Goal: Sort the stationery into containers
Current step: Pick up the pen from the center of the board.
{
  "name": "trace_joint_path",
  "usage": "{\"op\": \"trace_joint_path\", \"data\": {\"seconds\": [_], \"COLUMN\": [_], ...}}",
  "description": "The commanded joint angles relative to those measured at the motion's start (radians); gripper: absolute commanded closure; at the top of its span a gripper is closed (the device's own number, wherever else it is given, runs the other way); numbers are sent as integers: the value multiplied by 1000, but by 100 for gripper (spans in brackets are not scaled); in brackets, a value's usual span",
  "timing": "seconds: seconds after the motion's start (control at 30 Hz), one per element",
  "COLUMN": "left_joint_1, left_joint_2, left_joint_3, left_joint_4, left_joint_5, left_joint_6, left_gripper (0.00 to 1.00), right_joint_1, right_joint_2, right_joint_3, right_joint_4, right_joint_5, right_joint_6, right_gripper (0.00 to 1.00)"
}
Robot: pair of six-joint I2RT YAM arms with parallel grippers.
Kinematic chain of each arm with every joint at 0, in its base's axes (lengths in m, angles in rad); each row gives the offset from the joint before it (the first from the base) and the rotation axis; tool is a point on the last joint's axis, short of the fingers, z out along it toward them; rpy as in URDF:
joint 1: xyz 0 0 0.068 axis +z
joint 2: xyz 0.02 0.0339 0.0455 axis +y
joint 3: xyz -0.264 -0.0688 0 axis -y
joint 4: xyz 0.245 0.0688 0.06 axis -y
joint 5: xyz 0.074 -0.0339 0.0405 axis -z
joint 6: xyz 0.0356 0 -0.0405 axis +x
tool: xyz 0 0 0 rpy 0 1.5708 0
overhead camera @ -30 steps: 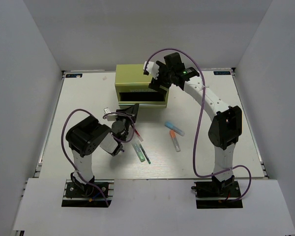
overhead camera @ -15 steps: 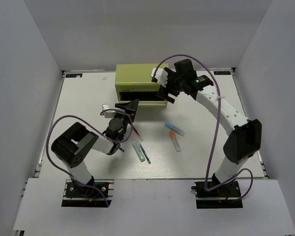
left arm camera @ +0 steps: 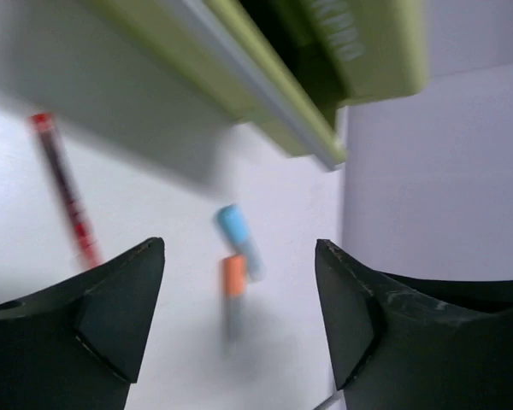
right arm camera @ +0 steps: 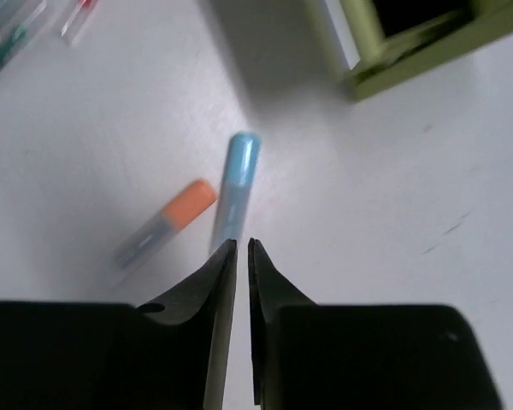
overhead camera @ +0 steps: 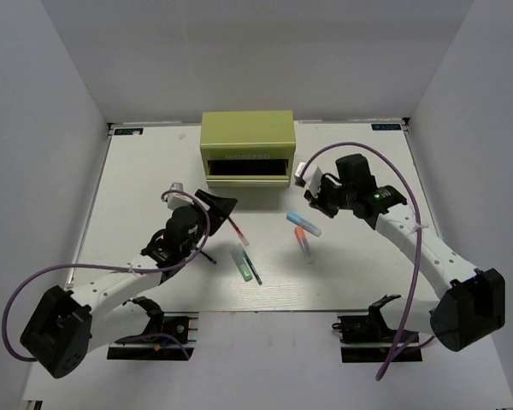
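Observation:
The olive tool chest (overhead camera: pixel 246 137) stands at the back centre, its front showing a dark open slot. Before it on the table lie a red pen (overhead camera: pixel 237 231), a light blue pen (overhead camera: pixel 303 223), a white pen with an orange cap (overhead camera: pixel 303 243), a pale green pen (overhead camera: pixel 239 262) and a teal-green pen (overhead camera: pixel 254 271). My left gripper (overhead camera: pixel 215 202) hovers open and empty left of the red pen (left arm camera: pixel 64 192); its wrist view looks past the chest (left arm camera: pixel 359 51). My right gripper (right arm camera: pixel 242 248) is shut and empty, just behind the light blue pen (right arm camera: pixel 238 184) and beside the orange-capped pen (right arm camera: pixel 167 220).
White walls close in the table (overhead camera: pixel 376 171) on three sides. Purple cables loop from both arms. The chest corner (right arm camera: pixel 410 43) sits close ahead and to the left of the right gripper.
The right arm has drawn back from the chest front and come down near the light blue pen, its jaws closing. The left arm has stretched out low, and its gripper has opened.

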Motion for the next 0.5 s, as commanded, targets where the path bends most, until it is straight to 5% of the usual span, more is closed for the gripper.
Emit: {"op": "trace_joint_path", "data": {"seconds": [0.0,0.03,0.13,0.2,0.23,0.27,0.37,0.47], "left_joint_1": [-4,-4,7,7,7,7,-2,-2], "left_joint_2": [-63,-76,-77,-67,-67,-57,-37,-37], "left_joint_3": [56,56,81,93,104,113,153,178], "left_joint_4": [-470,-500,-571,-582,-591,-601,-673,-739], "left_joint_5": [33,33,64,84,84,93,84,75], "left_joint_6": [45,45,45,65,76,87,96,106], "left_gripper": [21,35,58,58,55,40,16,11], "right_joint_1": [-25,-37,-58,-72,-74,-81,-84,-86], "right_joint_2": [-12,-7,43,99,112,155,220,278], "right_joint_3": [-113,-139,-161,-167,-167,-165,-170,-179], "right_joint_4": [38,52,78,98,111,121,186,228], "right_joint_5": [-54,-66,-70,-68,-67,-67,-62,-21], "right_joint_6": [94,117,163,203,209,215,226,235], "right_gripper": [83,77,57,51,49,48,44,41]}}
